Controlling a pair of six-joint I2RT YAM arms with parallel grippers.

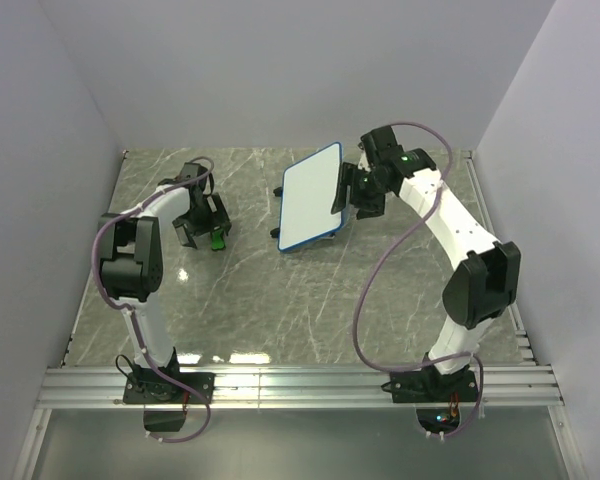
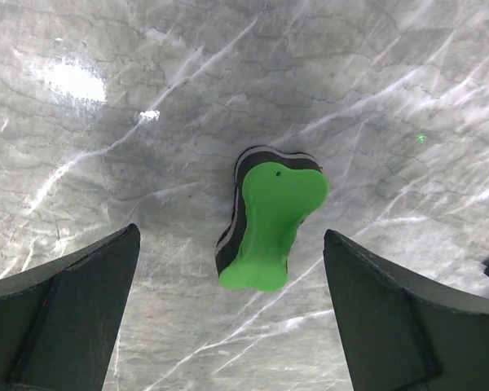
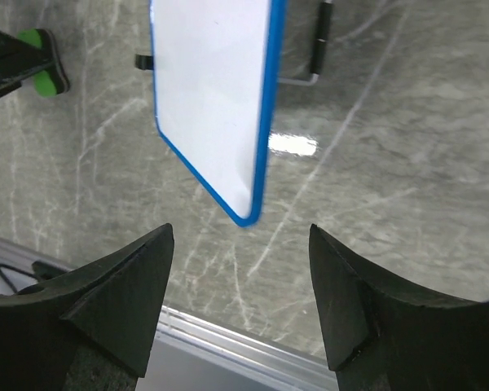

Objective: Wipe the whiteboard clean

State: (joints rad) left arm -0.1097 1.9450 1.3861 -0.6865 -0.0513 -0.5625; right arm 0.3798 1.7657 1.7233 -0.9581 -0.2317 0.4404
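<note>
The whiteboard [image 1: 310, 196], white with a thin blue rim, stands propped at a tilt on small black feet at the table's back middle. Its face shows no writing in either view. My right gripper [image 1: 346, 190] is open beside the board's right edge. In the right wrist view the board [image 3: 212, 90] hangs just ahead of the open gripper [image 3: 240, 231], apart from both fingers. My left gripper [image 1: 206, 230] is open over the green bone-shaped eraser [image 1: 218, 240]. In the left wrist view the eraser [image 2: 270, 218] lies on the table ahead of the open gripper [image 2: 232, 236], untouched.
The grey marble table [image 1: 280, 300] ends in an aluminium rail [image 1: 300, 382] at the near edge, also in the right wrist view [image 3: 228, 338]. White walls close in the back and both sides. The board's wire stand [image 3: 318, 49] juts out behind it.
</note>
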